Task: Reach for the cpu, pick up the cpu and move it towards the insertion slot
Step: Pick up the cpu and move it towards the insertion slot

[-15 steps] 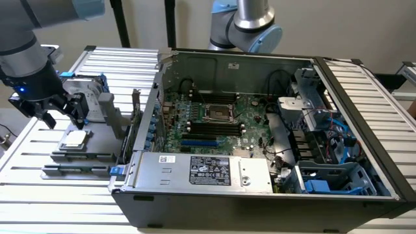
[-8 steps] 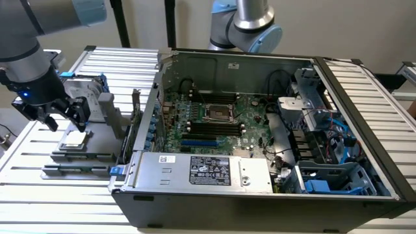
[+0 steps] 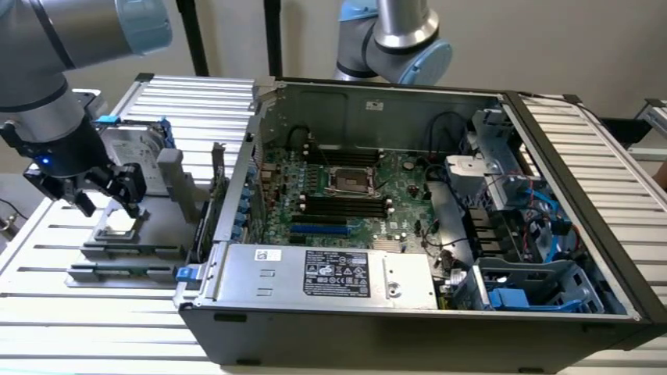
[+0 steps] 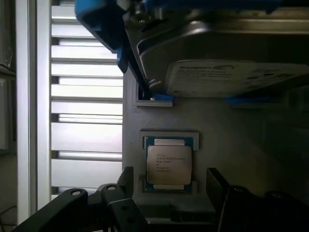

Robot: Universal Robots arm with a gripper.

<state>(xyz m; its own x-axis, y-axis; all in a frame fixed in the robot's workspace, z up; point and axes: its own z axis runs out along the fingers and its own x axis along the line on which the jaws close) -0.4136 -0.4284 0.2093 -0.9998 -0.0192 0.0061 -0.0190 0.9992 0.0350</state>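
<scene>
Soft, even light fills the exterior view; at the wrist, shadow dims the grey plastic tray [image 4: 231, 145], the white slatted counter [image 4: 87, 140] glaring.

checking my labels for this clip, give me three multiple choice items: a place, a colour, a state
1. Where does the cpu lie? A inside the computer case; B in a grey holder outside that case; C on the hard drive.
2. What colour is the hard drive's frame? A red; B blue; C yellow.
3. How is the gripper? A open, holding nothing; B shut on the cpu; C shut on the hard drive.
Answers: B, it sits in the holder beneath the gripper; B, blue plastic edges the drive; A, its fingers stand apart either side of the cpu.
</scene>
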